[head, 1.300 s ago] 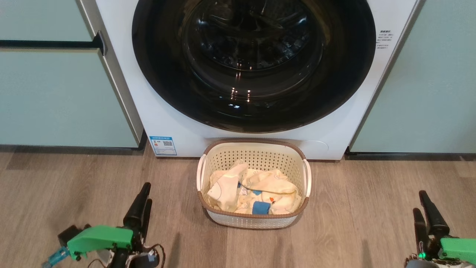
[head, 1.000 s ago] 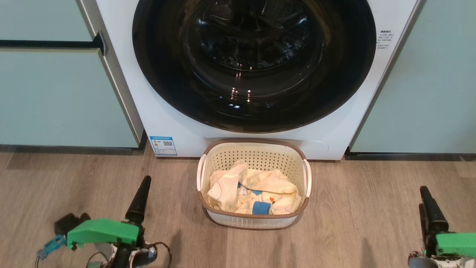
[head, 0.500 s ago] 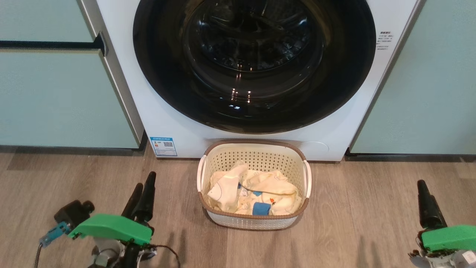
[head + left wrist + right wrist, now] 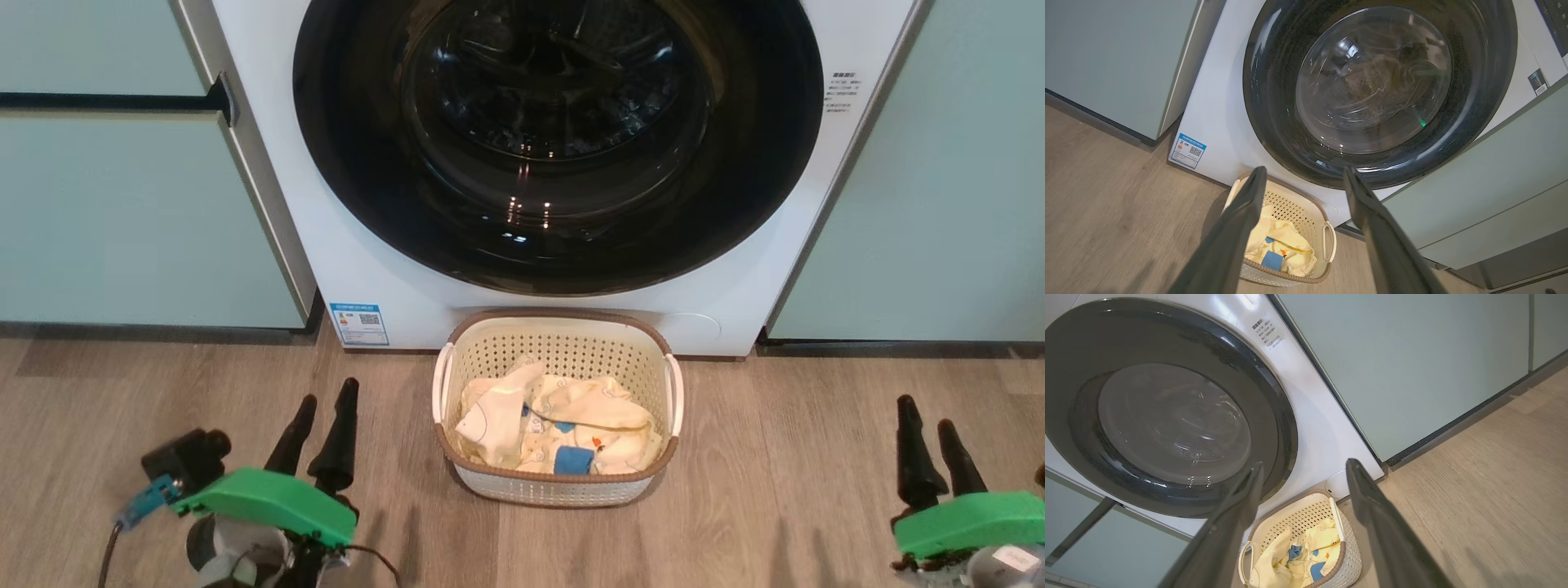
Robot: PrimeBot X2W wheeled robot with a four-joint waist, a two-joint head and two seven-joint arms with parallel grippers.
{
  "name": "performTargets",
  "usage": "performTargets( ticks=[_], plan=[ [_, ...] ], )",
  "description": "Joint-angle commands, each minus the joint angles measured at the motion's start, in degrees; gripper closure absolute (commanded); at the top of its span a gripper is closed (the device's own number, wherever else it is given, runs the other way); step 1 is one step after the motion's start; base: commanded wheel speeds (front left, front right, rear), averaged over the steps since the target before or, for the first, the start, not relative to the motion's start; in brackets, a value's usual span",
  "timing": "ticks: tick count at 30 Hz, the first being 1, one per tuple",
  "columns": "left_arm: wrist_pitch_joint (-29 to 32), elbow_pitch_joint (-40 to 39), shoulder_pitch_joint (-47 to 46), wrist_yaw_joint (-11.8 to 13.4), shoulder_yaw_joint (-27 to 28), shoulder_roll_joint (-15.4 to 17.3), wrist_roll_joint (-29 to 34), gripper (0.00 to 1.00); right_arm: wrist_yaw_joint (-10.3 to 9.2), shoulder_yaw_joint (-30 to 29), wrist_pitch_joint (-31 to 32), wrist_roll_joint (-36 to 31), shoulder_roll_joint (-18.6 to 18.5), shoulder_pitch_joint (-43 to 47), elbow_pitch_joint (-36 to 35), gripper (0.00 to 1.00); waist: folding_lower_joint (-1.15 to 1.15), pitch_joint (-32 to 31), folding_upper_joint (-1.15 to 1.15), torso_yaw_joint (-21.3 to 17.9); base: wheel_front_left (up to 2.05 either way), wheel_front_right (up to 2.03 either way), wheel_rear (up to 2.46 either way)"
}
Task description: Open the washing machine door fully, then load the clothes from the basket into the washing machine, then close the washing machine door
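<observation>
1. Left gripper (image 4: 328, 394) low at the left over the wood floor (image 4: 784, 465); its two dark fingers stand spread apart with nothing between them and nothing touched; tips aimed towards the washer.
2. Right gripper (image 4: 924, 412) low at the right, well apart from the basket; jaws parted too, empty, above bare floor.
3. Writing now: a blue sticker (image 4: 358, 323) at the lower left corner of the washing machine (image 4: 343, 261), with a QR code on it; its print is too small to read; a small label (image 4: 842, 88) of dark print at the upper right of the front, unreadable as well.
4. The washing machine door (image 4: 558, 131) is shut flat against the white front, its glass dome facing out towards the robot; steel drum dimly visible through it.
5. The basket (image 4: 563, 347) sits on the floor just in front of the machine, under the door, open top up; white handles at its left and right sides.
6. The clothes (image 4: 563, 412) lie heaped inside the basket, pale yellow and cream, a blue patch near the front wall.
7. Pale green cabinets (image 4: 122, 212) flank the machine on both sides.
</observation>
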Motion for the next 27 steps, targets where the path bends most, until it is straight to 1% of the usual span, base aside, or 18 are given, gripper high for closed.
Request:
performTargets(
  ticks=[1, 21, 27],
  plan=[
    [-0.95, -1.67, -2.54, 0.13, 0.80, 0.58, 1.82, 0.00, -0.11, 1.00, -1.03, -1.93, -0.52, -3.04, -1.71, 0.00, 0.00, 0.00, 0.00, 0.00, 0.00, 0.00, 0.00],
    [-4.32, 0.47, -3.53, 0.84, -0.56, 1.14, 16.90, 0.00, -0.13, 2.09, -4.41, -18.87, -0.04, -3.79, 0.25, 0.00, 0.00, -0.08, 0.00, -0.05, 0.00, 0.00, 0.00],
    [-5.17, 0.60, -3.68, 1.08, -0.80, 1.22, 20.39, 0.00, -0.14, 2.27, -5.26, -22.98, 0.04, -3.92, 0.23, 0.00, 0.00, -0.12, 0.00, -0.03, 0.00, 0.00, 0.00]
  ],
)
